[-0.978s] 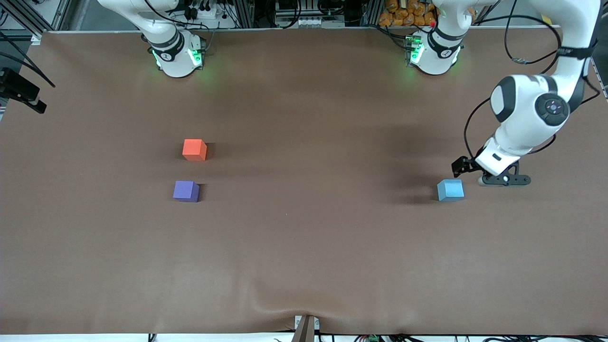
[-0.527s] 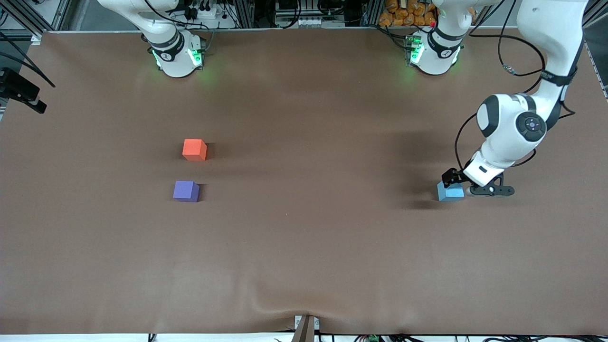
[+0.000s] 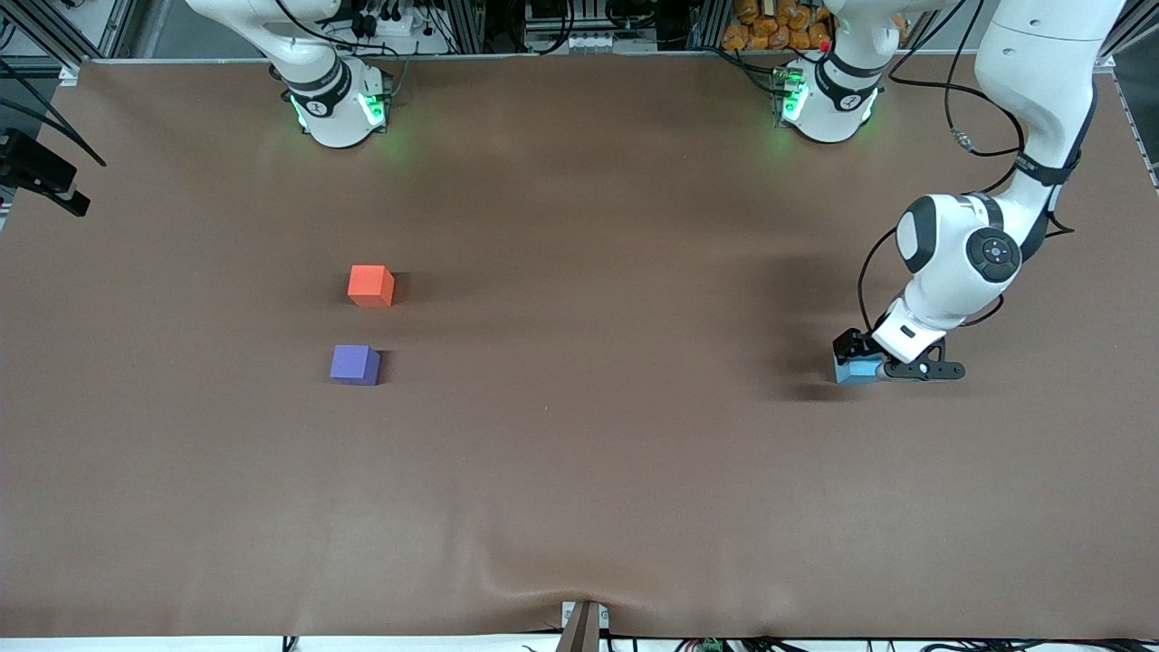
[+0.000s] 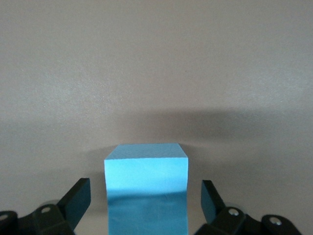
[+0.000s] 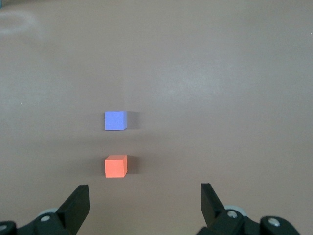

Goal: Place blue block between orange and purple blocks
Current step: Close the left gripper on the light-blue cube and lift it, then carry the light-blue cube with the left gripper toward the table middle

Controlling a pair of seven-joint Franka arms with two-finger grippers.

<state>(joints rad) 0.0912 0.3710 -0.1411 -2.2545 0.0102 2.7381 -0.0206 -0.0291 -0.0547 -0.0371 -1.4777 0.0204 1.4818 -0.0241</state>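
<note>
Toward the left arm's end of the bench (image 3: 579, 471), low around the blue block (image 3: 856, 370): left hand (image 4: 145, 203) spread wide, one finger (image 4: 77, 199) on each side, gaps showing, no contact yet. Pick-up step under way; closing on the cube comes next, then a lift and a long carry to the narrow gap between orange block (image 3: 370, 285) and purple block (image 3: 354, 364), calling for careful alignment. Right hand (image 5: 145, 204) also wide, empty, waiting high over those two
</note>
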